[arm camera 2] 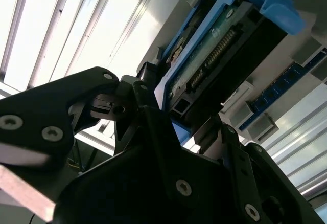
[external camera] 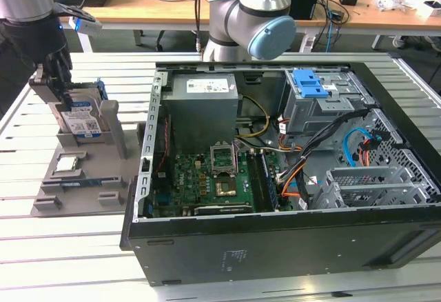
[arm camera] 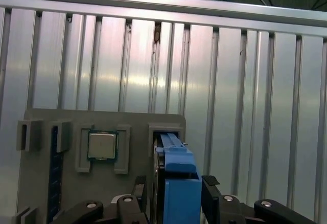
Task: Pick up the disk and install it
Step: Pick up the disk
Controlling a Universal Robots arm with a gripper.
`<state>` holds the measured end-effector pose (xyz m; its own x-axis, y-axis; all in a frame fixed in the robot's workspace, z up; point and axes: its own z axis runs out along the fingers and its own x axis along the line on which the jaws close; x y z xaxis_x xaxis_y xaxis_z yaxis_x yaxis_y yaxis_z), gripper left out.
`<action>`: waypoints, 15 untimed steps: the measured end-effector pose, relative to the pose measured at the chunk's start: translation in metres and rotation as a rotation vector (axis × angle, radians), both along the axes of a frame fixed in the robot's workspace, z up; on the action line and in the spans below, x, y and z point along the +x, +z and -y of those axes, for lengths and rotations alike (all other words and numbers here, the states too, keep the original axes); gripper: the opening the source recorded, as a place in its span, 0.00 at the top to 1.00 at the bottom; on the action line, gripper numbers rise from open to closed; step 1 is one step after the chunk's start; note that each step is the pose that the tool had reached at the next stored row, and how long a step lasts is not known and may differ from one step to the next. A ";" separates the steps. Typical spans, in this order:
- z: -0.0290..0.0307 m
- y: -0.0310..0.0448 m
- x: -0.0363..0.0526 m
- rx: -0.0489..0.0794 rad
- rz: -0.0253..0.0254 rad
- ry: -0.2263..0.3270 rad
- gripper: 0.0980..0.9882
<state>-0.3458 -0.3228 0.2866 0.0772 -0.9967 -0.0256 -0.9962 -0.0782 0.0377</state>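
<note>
Gripping disk by its blue carrier sides, gripper apparently clamped snug on it, upright in grey holder slot at the exterior view's left, best pulled straight up without twist, clearing slot walls, processor chip just nearer, open case to the right.

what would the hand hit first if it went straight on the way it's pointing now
The disk. The hand points at the blue-framed edge of the disk, which stands on edge in a slot of the grey holder. The gap left between them is hard to judge, and they may already be touching.
</note>
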 end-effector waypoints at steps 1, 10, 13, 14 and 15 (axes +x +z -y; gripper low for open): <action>0.0000 0.0000 0.0000 0.000 0.0000 0.000 0.51; 0.0000 -0.0002 0.0000 0.000 0.0002 0.000 0.51; 0.0000 -0.0003 0.0000 0.000 0.0002 0.000 0.52; 0.0000 -0.0003 0.0000 0.000 0.0002 0.000 0.52; 0.0000 -0.0003 0.0000 0.000 0.0002 0.000 0.59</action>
